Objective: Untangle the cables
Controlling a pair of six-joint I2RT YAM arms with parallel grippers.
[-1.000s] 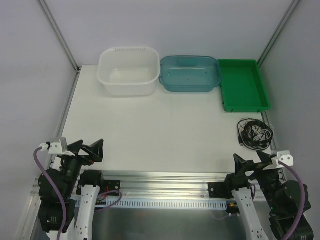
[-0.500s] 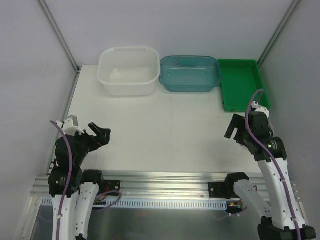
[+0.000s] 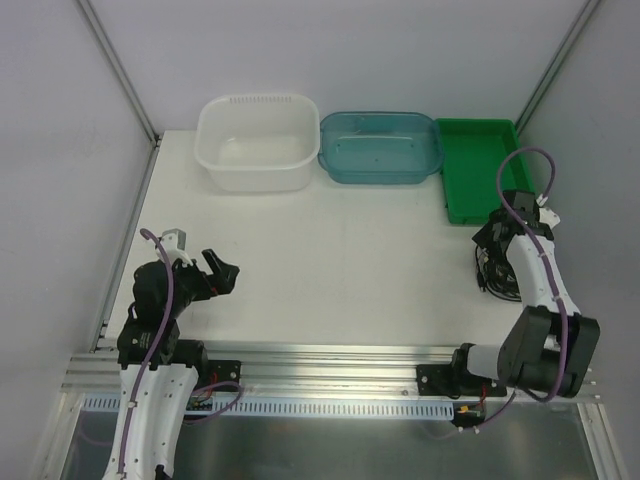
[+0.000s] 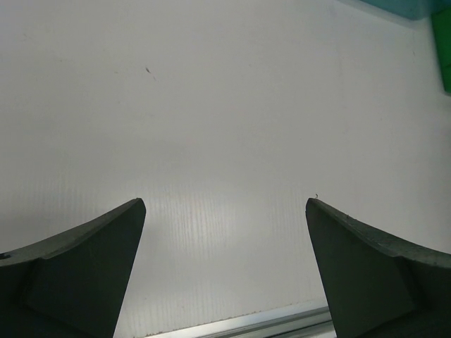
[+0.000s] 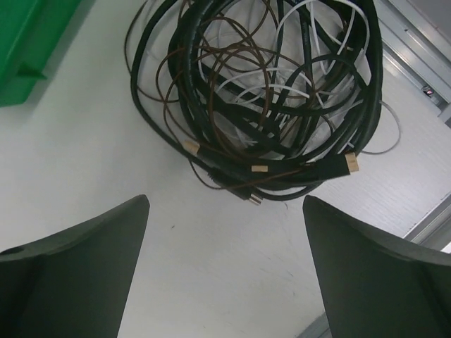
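Cables (image 5: 261,105) lie in one tangled coil. Right gripper (image 5: 224,208) has swung out from its base to hover above them, jaws apart and empty. Left gripper (image 4: 225,208) likewise stands spread. Untangling has not begun.

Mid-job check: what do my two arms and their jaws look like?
The left arm and right arm match: white links, black joints, a purple hose looping along each. Jaws are matte dark wedges, broad at the base, no markings visible.

White tub (image 3: 255,178), teal bin (image 3: 380,172), green tray (image 3: 492,216) on the table (image 3: 330,260)
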